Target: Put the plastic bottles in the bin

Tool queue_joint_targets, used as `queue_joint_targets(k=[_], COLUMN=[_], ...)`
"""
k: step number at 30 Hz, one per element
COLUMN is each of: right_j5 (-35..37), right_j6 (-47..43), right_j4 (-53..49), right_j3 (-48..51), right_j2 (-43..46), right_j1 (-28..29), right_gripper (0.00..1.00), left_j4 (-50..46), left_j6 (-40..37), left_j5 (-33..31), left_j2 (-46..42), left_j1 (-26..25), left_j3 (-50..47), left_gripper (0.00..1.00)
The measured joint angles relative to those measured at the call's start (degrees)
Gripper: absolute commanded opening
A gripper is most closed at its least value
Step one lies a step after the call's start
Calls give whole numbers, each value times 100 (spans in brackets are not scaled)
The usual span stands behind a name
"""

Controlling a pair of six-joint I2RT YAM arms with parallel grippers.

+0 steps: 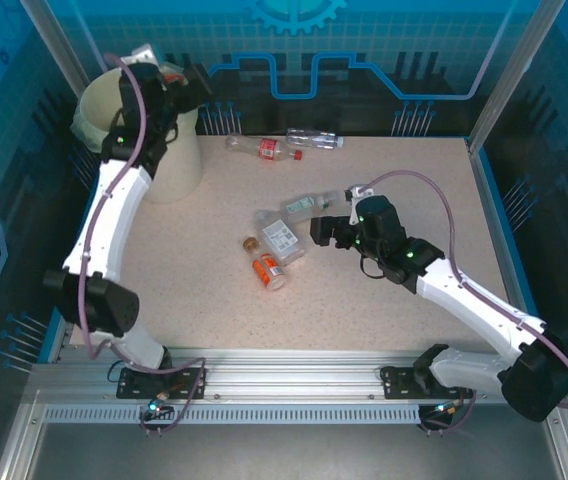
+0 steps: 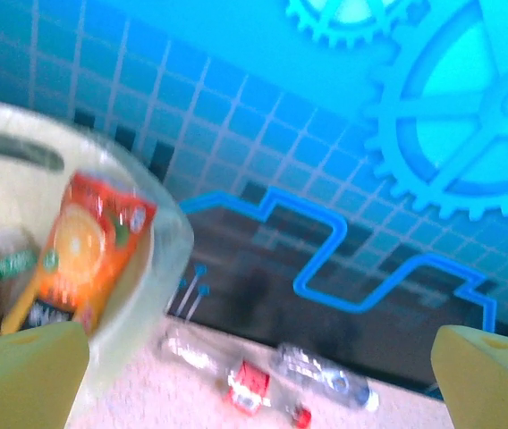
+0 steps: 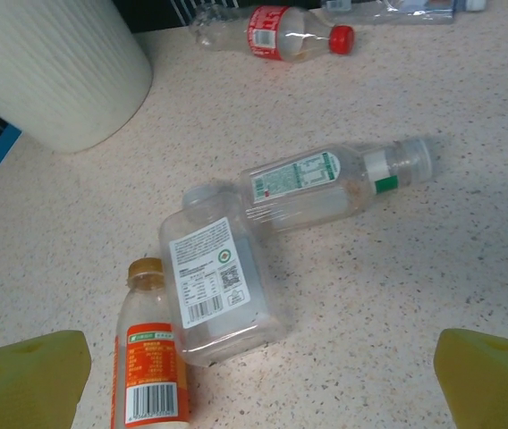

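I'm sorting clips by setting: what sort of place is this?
Probably a robot lab or demo cell: blue gear-printed back wall, aluminium frame rails and a speckled beige tabletop.

A speckled beige tabletop (image 1: 194,290) sits inside blue gridded walls (image 1: 414,40) printed with gear motifs (image 2: 455,107).

Left wrist view motion-blurred: bin (image 2: 160,232) rim smeared, label text on the orange-labelled bottle in the bin (image 2: 84,255) illegible. Right wrist view: counter bottle with orange label (image 3: 149,375) cut off at bottom edge; bin top cropped
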State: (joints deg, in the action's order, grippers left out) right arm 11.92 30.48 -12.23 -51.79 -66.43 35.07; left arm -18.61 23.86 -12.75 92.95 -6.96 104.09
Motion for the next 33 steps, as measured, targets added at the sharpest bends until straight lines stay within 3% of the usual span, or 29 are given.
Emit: queue_joint_targets(k=[6,15,22,28,33], right_j5=[74,70,46,-35,-39], right_j6=[85,92,127,129,149], right_j4=[173,243,240,214,197], right_j3=[44,44,15,-151,-157], right_j2=[33,-188,-319,-485,-485], right_j1=[-39,-76,-103,-114,-114], right_gripper=[100,100,100,100,100], left_j4=[-302,-1196,-1228,-1012,-800], left_j6=[667,1497,2282,2426,2481], left_j5=[-728,-691,116,686,1071], left_j2=[-643,-691,-1095,-1091,-723], left_j1=[-809,-1707,-2304,-2710,-2750], left_j3=[-1484,-2835,-4496,-4846,-4955], left_gripper=[99,99,99,98,91])
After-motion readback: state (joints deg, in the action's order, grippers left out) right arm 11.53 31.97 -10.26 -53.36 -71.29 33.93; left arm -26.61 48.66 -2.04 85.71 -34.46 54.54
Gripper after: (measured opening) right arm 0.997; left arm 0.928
